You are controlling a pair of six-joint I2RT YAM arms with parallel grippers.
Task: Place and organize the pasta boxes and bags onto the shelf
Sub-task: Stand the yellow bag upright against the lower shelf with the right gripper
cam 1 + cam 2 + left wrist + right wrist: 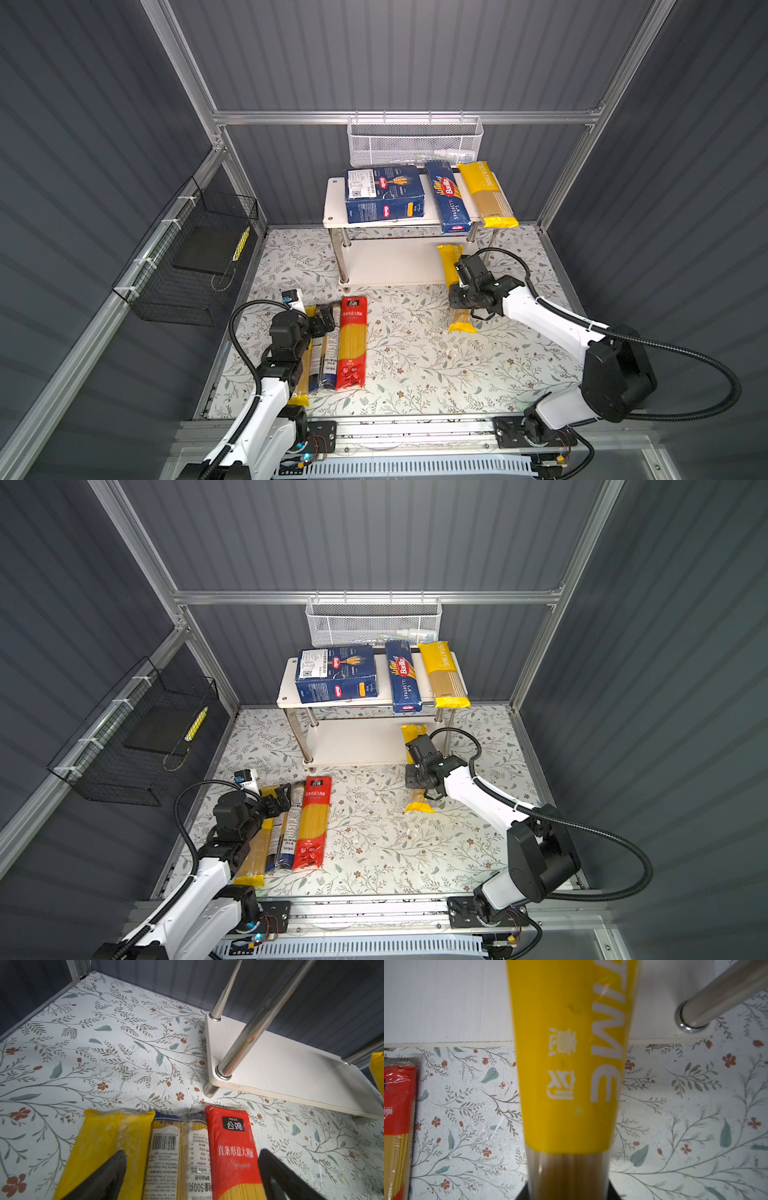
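Spaghetti bag [566, 1064], clear with yellow ends, is being pinched around its middle by the right gripper [459, 298], whose jaws are clamping it tight. Its leading yellow end is reaching over the front edge of the lower board [446, 1001] of the shelf [395, 262], just beside the chrome leg [716, 993], while its tail is trailing over the floral mat [415, 353].

The step in hand is looking like sliding this bag lengthwise onto the bare lower tier. The next move is calling for a low, straight push forward, staying clear of the leg and under the top board [334, 199], then a release once most of the bag is resting on the board.

On the top board, the wide box [384, 199], the narrow box [451, 199] and another yellow bag [488, 195] are already lying side by side.

Across the mat, the left gripper [191, 1178] is hovering with jaws spread over three waiting packets lying side by side: the yellow packet [104, 1136], the blue-and-white packet [178, 1147] and the red packet [230, 1147].
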